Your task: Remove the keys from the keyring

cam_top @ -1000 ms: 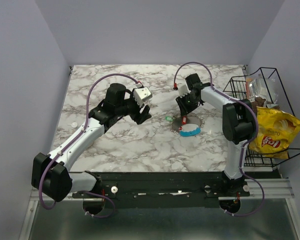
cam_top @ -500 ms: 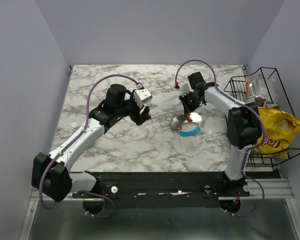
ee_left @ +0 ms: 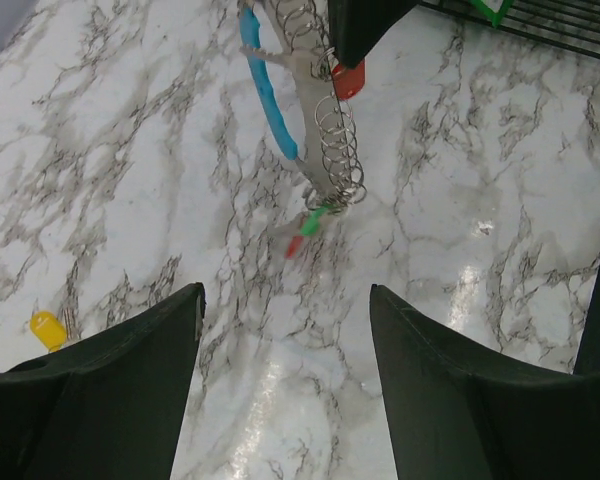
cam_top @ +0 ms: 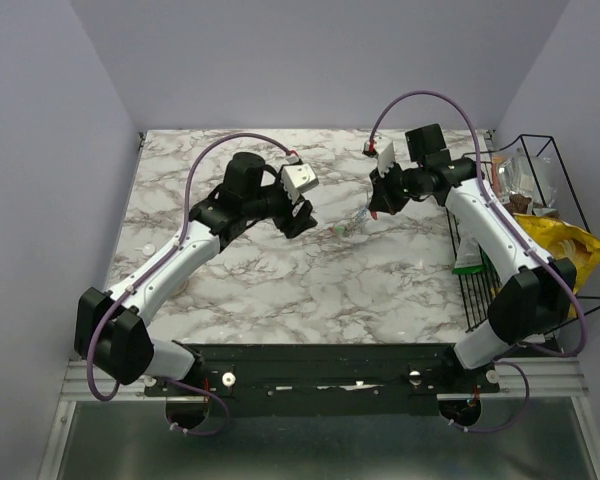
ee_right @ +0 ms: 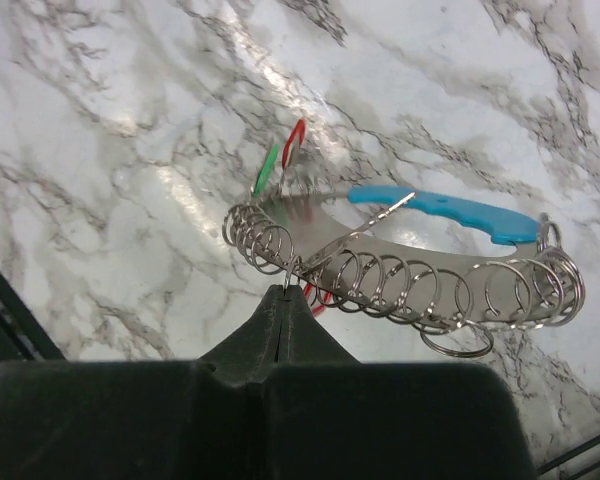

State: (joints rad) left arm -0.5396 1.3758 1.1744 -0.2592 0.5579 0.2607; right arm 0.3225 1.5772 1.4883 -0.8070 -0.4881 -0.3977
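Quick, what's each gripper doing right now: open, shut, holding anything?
Left gripper: open, holding nothing.
Right gripper: shut on the keyring, which hangs from it.

One keyring (ee_right: pixel 440 208), four keys (ee_left: pixel 315 220), two arms (cam_top: pixel 170 265), one wire basket (cam_top: pixel 472 295)

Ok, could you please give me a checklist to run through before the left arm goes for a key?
1. Right gripper shut on the keyring: ok.
2. Keyring lifted off the table: ok.
3. Left gripper open: ok.
4. Green key and red key dangling ahead of the left gripper: ok.
5. Those two keys at rest: cannot tell, both are blurred.
6. Yellow key off the ring, lying on the table: ok.
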